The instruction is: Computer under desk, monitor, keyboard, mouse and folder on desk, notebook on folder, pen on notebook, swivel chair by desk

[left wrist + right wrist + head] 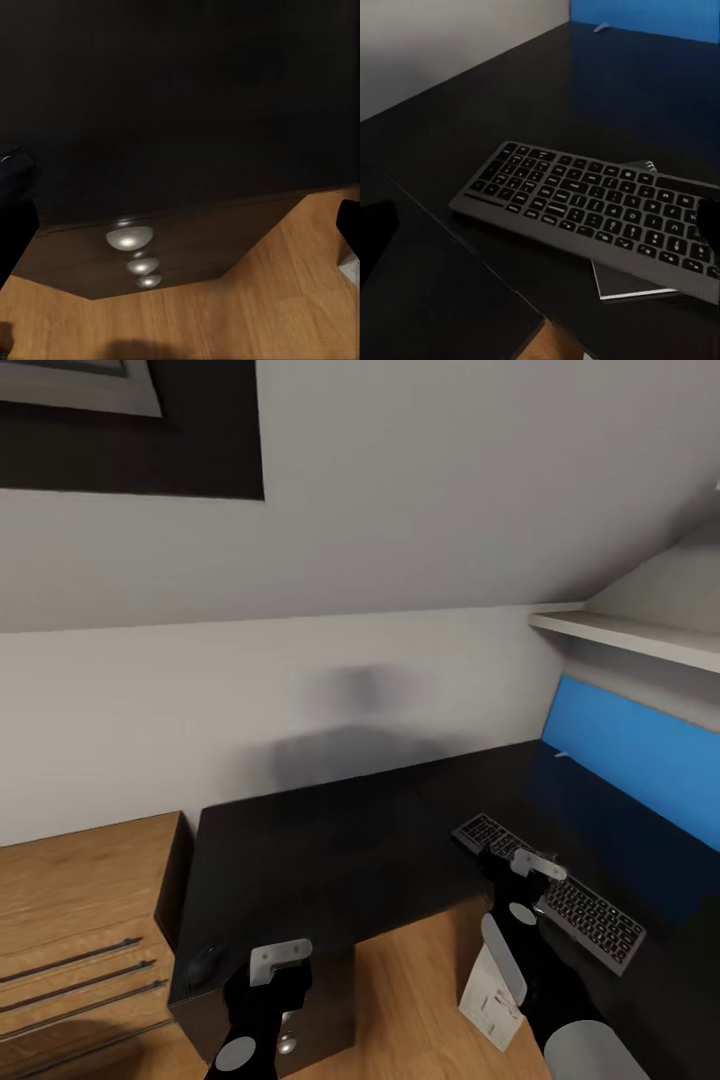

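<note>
The black desk [330, 840] runs along the wall and turns down the right side. On its right wing lies the black keyboard [555, 890], resting partly on the dark notebook [634, 281], whose white page edges show beneath it. My right gripper [540, 225] hangs open just above the keyboard [585, 202], one dark finger [375, 232] at each side. The small mouse [205, 963] sits at the desk's front left corner. A thin white pen [601, 28] lies by the blue panel. My left gripper [180, 210] is open over the desk's left front edge. The white computer [490, 1000] stands on the floor.
A low oak drawer unit [80, 920] stands left of the desk. Black drawers with silver knobs [130, 237] sit under the desk's left end. A blue panel [640, 760] lines the right wall below a white shelf [640, 635]. Wood floor [410, 1000] shows in the desk's inner corner.
</note>
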Available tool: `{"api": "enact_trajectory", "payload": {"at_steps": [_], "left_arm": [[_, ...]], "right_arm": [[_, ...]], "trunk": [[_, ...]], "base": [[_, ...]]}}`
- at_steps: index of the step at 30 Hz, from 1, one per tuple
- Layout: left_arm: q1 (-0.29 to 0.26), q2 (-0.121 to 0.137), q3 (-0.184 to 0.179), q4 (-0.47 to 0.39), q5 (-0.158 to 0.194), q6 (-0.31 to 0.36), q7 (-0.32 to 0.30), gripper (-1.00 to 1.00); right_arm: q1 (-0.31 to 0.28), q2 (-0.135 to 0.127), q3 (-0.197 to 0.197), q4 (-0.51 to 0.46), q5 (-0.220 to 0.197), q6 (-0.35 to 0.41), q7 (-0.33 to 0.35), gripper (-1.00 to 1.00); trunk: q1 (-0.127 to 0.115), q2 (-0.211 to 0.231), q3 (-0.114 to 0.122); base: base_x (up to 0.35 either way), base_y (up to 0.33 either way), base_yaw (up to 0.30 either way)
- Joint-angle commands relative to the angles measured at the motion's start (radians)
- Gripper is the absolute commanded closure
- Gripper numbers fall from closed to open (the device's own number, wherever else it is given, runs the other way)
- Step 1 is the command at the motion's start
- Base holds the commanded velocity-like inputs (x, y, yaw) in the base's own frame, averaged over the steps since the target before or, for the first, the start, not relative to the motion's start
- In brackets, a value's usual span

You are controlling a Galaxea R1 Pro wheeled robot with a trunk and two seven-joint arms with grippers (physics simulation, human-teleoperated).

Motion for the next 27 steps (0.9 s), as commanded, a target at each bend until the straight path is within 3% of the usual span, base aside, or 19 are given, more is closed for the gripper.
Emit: {"api": "enact_trajectory", "payload": {"at_steps": [1,14,23,26,27], "left_arm": [[0.0,0.0,-0.001,-0.002,0.007,0.003,0.007,-1.0],[0.0,0.0,0.0,0.003,0.008,0.003,0.007,-1.0],[-0.001,0.0,0.001,0.003,0.008,0.003,0.007,-1.0],[-0.001,0.0,0.0,0.003,0.008,0.003,0.007,-1.0],[0.0,0.0,-0.001,0.002,0.009,0.003,0.007,-1.0]], "right_arm": [[-0.001,0.0,0.002,0.0,-0.01,-0.006,-0.003,-1.0],[-0.001,-0.005,0.002,0.001,-0.007,-0.007,0.003,-1.0],[-0.001,-0.008,-0.001,0.006,-0.008,-0.006,0.003,-1.0],[-0.001,-0.022,-0.005,0.024,-0.009,-0.004,0.004,-1.0],[-0.001,-0.041,-0.006,0.052,-0.01,-0.003,0.005,-1.0]], "trunk": [[0.001,-0.002,-0.002],[0.001,-0.002,-0.002],[0.001,-0.002,-0.002],[0.001,-0.002,-0.002],[0.001,-0.002,-0.002]], "base": [[0.212,-0.195,0.0],[0.221,-0.203,0.0],[0.059,-0.054,0.0],[0.009,-0.008,0.0],[0.004,-0.003,0.0]]}}
